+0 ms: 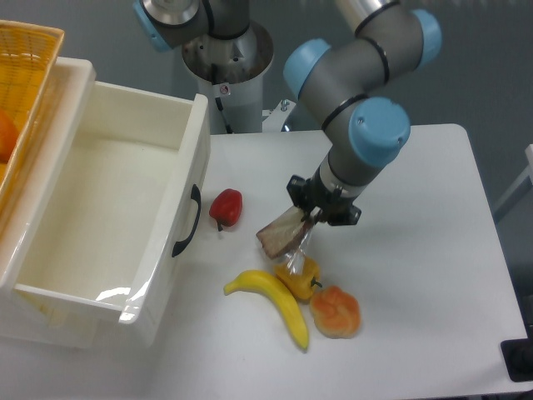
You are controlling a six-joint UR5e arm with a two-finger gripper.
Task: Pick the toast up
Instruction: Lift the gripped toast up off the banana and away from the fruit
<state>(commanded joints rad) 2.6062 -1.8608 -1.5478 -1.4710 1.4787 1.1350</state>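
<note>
Honestly, the gripper (pixel 310 221) looks pinched shut on the toast (pixel 279 237), dangling tilted just above the yellow pepper (pixel 300 275), so lifting straight and slow seems smartest.

Toast (pixel 281 235) in clear shiny plastic; glossy white plastic drawer (pixel 193 150); matt table (pixel 416 250).

The jaws (pixel 310 218) grip the toast (pixel 281 236), tilted above the yellow pepper (pixel 300 276) beside 1 banana (pixel 273 302).
</note>
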